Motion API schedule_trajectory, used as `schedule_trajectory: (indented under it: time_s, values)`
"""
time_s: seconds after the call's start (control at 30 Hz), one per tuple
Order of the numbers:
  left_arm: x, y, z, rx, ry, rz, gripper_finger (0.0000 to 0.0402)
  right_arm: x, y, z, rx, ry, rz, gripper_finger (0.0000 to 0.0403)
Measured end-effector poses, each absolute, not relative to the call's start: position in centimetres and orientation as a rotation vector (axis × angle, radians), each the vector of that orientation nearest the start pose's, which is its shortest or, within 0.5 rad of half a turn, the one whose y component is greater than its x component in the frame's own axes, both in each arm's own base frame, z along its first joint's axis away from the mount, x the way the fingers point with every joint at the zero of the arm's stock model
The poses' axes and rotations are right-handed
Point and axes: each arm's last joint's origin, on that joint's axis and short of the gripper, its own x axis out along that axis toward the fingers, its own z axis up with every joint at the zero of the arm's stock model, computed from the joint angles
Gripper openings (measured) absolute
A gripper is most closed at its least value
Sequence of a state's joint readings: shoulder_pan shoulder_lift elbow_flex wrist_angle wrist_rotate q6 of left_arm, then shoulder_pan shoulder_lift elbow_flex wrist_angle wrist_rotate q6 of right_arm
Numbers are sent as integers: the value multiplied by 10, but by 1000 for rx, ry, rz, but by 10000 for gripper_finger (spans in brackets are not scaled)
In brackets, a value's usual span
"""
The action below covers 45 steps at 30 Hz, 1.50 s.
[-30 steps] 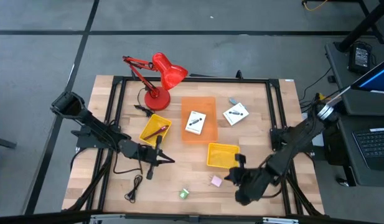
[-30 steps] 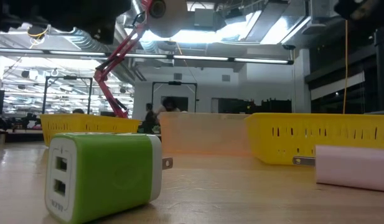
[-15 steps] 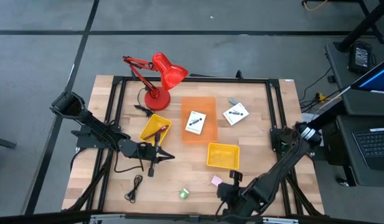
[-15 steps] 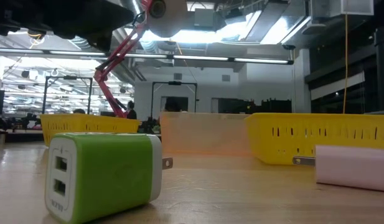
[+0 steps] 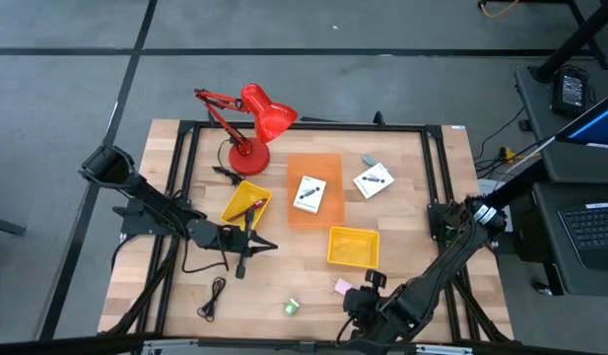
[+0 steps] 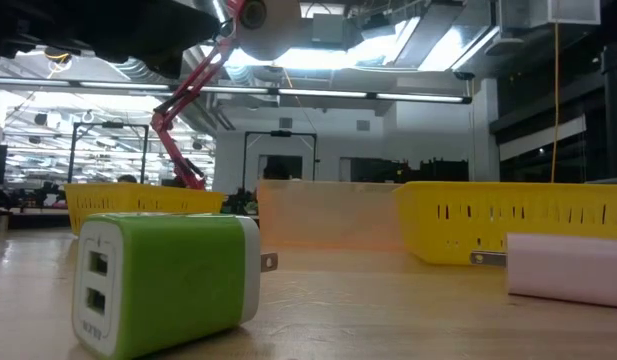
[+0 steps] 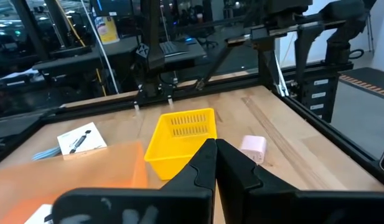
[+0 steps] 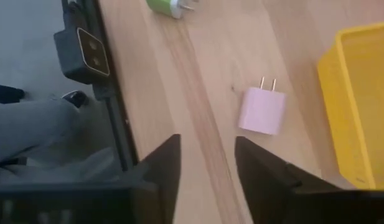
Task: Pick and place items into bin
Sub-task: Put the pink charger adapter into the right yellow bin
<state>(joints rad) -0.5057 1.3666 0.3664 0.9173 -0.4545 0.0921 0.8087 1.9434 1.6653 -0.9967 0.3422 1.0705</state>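
Note:
A pink block with two prongs (image 8: 262, 110) lies flat on the wood near the table's front edge, also seen in the high view (image 5: 341, 286). A green block (image 5: 292, 307) lies to its left. My right gripper (image 8: 207, 180) hovers open just on the near side of the pink block, slanting down, touching nothing. My left gripper (image 5: 250, 247) is shut and level over the table's left middle, holding nothing. One white card (image 5: 308, 192) lies in the orange bin (image 5: 328, 163), another (image 5: 373, 180) on the table. A black cord (image 5: 213, 298) lies near left.
Two yellow bins stand on the table: one (image 5: 353, 247) just beyond the pink block, one (image 5: 246, 202) at the left with a maroon pen in it. A red desk lamp (image 5: 252, 123) stands at the far left. A black frame rail (image 8: 114, 118) runs along the near edge.
My right gripper has swung toward the table's near edge and a little to the left, tipping further downward, and is still moving. It is now beside the pink block. The left arm and the items have stayed put.

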Motion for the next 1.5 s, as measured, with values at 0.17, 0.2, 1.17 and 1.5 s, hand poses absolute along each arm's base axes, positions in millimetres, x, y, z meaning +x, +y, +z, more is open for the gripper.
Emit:
schedule_trajectory:
  time_s: [0.17, 0.2, 1.17, 1.5]
  values:
    - [219, -106, 181, 130, 71, -51, 3, 287, 279, 237, 228, 1103, -241, 205]
    - [219, -106, 181, 130, 71, -51, 3, 290, 279, 232, 221, 1109, -249, 216]
    - [219, -106, 181, 129, 71, -54, 4, 334, 246, 174, 256, 1321, -368, 264]
    - [219, -106, 181, 129, 71, -54, 4, 336, 244, 170, 291, 1324, -411, 264]
